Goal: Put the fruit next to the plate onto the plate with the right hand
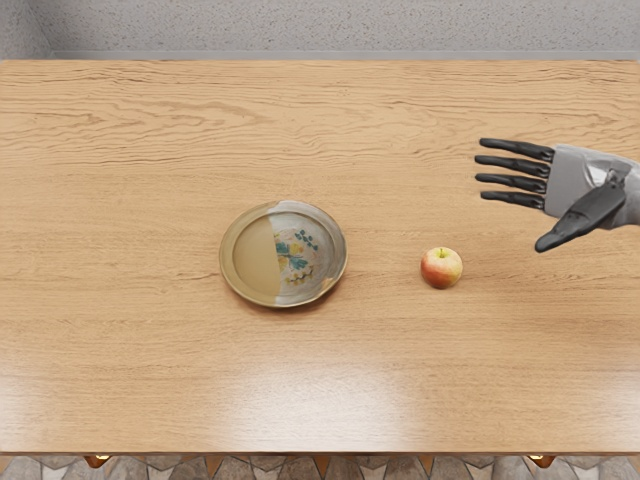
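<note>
Sitting at the plate's 3 o'clock, well apart from it, your apple is small, round, red w/ yellow patches. Your right hand hangs at the apple's 2 o'clock, fingers spread, holding nothing, over the wood table.

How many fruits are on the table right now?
1. An apple sits on the table to the right of the plate, not touching it, below and left of the open right hand. Nothing in view could hide another.
</note>
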You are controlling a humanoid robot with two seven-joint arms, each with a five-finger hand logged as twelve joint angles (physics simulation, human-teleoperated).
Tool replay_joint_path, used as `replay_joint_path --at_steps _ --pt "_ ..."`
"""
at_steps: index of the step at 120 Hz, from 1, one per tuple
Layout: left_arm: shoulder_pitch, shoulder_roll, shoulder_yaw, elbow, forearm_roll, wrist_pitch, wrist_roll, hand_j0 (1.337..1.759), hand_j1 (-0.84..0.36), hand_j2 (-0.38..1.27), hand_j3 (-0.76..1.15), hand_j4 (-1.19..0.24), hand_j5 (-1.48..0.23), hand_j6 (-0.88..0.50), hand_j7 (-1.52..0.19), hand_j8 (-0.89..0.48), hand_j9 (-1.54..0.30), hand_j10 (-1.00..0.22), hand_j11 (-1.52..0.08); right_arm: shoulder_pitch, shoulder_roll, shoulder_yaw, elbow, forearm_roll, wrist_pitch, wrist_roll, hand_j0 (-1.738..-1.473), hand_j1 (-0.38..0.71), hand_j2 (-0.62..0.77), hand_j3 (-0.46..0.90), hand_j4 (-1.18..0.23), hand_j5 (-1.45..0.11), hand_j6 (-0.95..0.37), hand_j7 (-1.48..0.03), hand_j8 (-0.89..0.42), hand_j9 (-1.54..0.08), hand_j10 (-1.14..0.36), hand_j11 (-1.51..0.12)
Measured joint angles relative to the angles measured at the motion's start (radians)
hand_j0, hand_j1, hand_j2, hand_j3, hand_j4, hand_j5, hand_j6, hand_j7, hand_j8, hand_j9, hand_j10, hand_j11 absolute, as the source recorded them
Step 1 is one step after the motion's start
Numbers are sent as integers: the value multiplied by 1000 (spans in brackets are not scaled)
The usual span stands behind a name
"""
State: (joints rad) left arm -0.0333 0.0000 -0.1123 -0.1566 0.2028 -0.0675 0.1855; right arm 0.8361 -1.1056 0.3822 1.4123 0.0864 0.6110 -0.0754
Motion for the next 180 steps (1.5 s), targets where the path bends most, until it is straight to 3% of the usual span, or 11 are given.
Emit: replay_joint_path --at_steps 29,49,64,74,88,106,134,151,180 --pt "0 0 0 0 0 0 0 1658 55 49 0 -245 -318 -245 -318 -245 -318 -245 -318 8 -27 9 48 -49 0 0 -1658 -305 -5 0 -36 -49 -35 -50 -36 -49 -37 -49" --pt "1 0 0 0 0 0 0 1658 55 49 0 -245 -318 -245 -318 -245 -318 -245 -318 18 -80 53 203 -286 -19 68 -1658 -305 -5 0 -37 -50 -37 -50 -37 -49 -38 -49" --pt "1 0 0 0 0 0 0 1658 55 49 0 -245 -318 -245 -318 -245 -318 -245 -318 15 -89 55 248 -398 -188 77 -1658 -305 -5 0 -38 -50 -39 -50 -39 -50 -39 -50" --pt "1 0 0 0 0 0 0 1658 55 49 0 -245 -318 -245 -318 -245 -318 -245 -318 12 -49 43 259 -479 -343 55 -1658 -306 -5 0 -39 -50 -40 -50 -40 -50 -40 -50" --pt "1 0 0 0 0 0 0 1658 55 49 0 -245 -318 -245 -318 -245 -318 -245 -318 14 25 -3 269 -595 -537 -37 -1658 -305 -5 0 -41 -51 -42 -50 -41 -50 -41 -50" --pt "1 0 0 0 0 0 0 1658 55 49 0 -245 -318 -245 -318 -245 -318 -245 -318 16 127 -58 283 -707 -723 -226 -1658 -304 -5 0 -43 -53 -45 -52 -44 -53 -43 -52" --pt "1 0 0 0 0 0 0 1658 55 49 0 -245 -318 -245 -318 -245 -318 -245 -318 59 291 -160 288 -789 -993 -467 -1658 -303 -5 0 -43 -53 -45 -52 -44 -53 -43 -53" --pt "1 0 0 0 0 0 0 1658 55 49 0 -245 -318 -245 -318 -245 -318 -245 -318 150 379 -244 288 -795 -1126 -518 -1658 -303 -6 0 -43 -53 -44 -52 -43 -52 -43 -52" --pt "0 0 0 0 0 0 0 1658 55 49 0 -245 -318 -245 -318 -245 -318 -245 -318 255 448 -369 287 -796 -1211 -534 -1658 -302 -6 0 -42 -52 -43 -52 -42 -52 -42 -52"
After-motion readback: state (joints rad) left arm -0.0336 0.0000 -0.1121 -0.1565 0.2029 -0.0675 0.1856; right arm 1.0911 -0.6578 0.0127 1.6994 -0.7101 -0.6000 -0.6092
